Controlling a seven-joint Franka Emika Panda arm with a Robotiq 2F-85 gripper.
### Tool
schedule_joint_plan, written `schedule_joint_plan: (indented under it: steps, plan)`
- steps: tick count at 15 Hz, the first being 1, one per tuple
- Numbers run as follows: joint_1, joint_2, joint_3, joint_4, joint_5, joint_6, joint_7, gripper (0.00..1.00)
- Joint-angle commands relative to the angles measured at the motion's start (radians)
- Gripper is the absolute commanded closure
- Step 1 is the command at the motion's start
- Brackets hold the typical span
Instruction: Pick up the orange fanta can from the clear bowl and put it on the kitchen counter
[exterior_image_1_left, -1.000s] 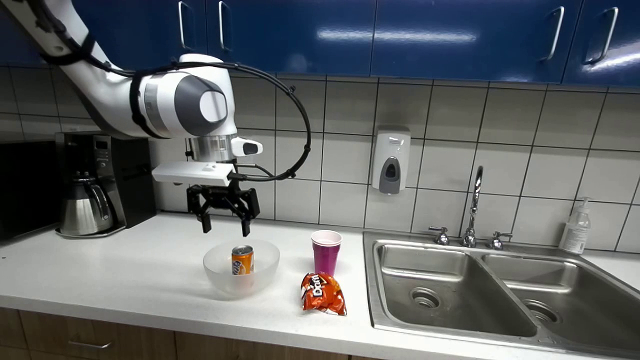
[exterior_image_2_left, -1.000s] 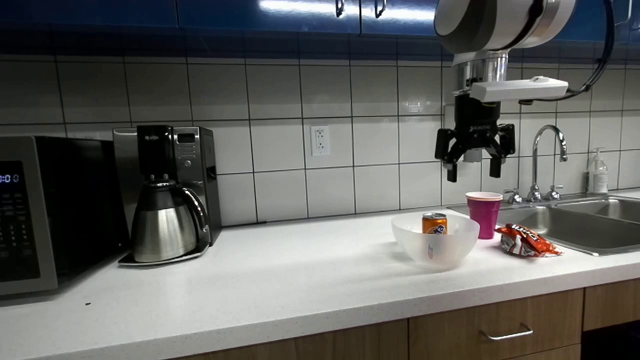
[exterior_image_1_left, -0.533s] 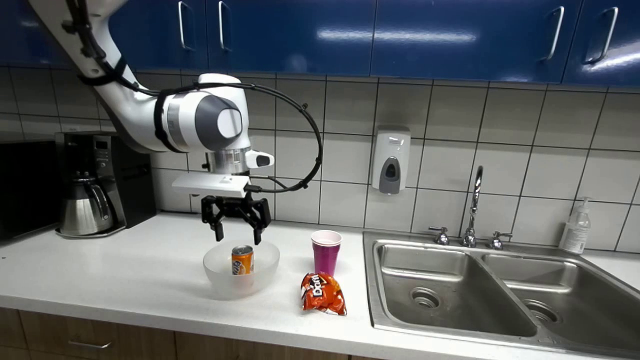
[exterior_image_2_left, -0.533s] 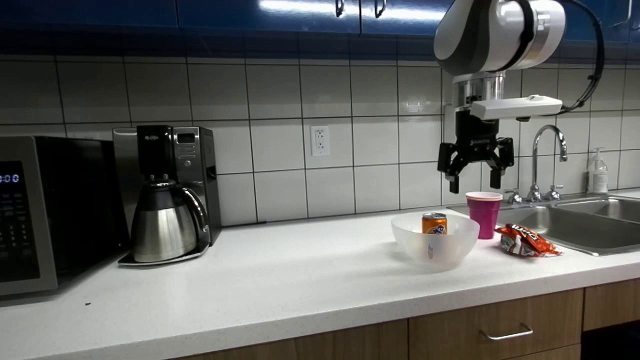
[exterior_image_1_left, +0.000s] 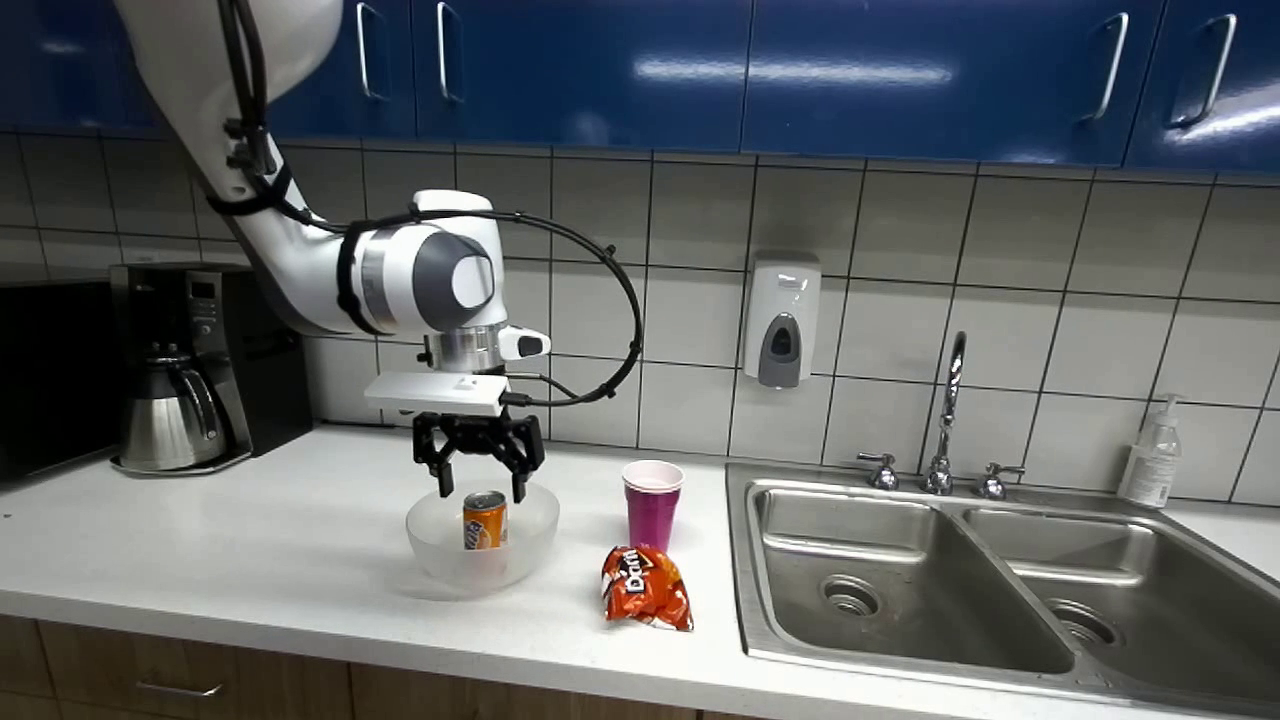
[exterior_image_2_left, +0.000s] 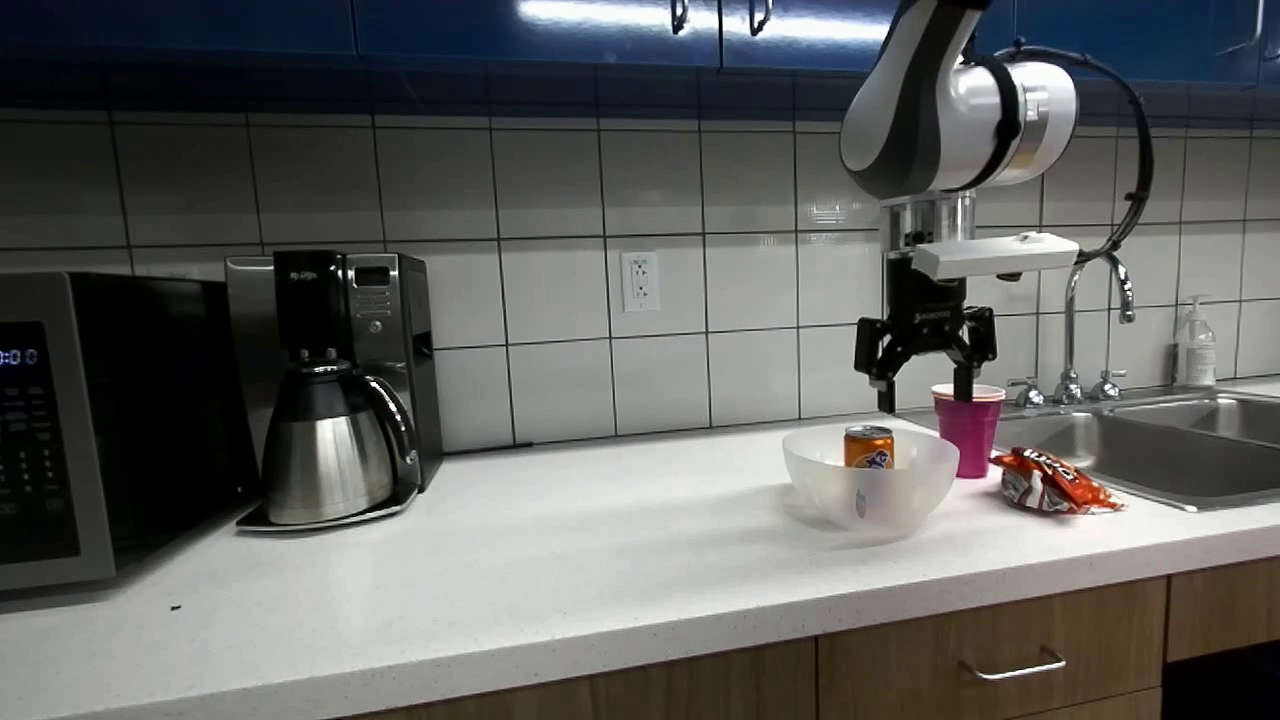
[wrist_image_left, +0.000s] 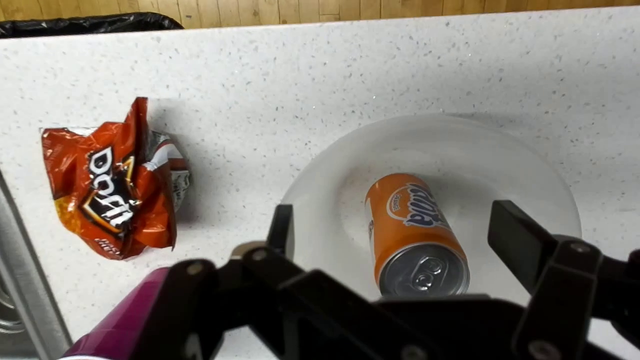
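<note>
The orange Fanta can stands in the clear frosted bowl on the white counter. The can and bowl also show in an exterior view, where the bowl's wall blurs the can's lower part. My gripper is open and empty, pointing down above the can and bowl; it also shows in an exterior view. In the wrist view the can appears between the spread fingers, apart from both, with the bowl around it. The gripper body covers the near edge of the can's lid.
A purple cup stands close beside the bowl. A red Doritos bag lies in front of the cup. The sink is beyond them. A coffee maker and a microwave stand on the counter's far side.
My gripper has moved down toward the bowl, and over to above the can. Its fingers have stayed open. The can, bowl, cup and bag have not moved.
</note>
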Motion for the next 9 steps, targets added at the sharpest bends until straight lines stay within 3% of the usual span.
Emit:
schedule_joint_plan:
  steps: [1, 9]
  plan:
    - [0.005, 0.062, 0.022, 0.059, -0.005, 0.004, 0.008, 0.00]
    - [0.014, 0.164, 0.030, 0.123, -0.001, 0.007, 0.013, 0.00]
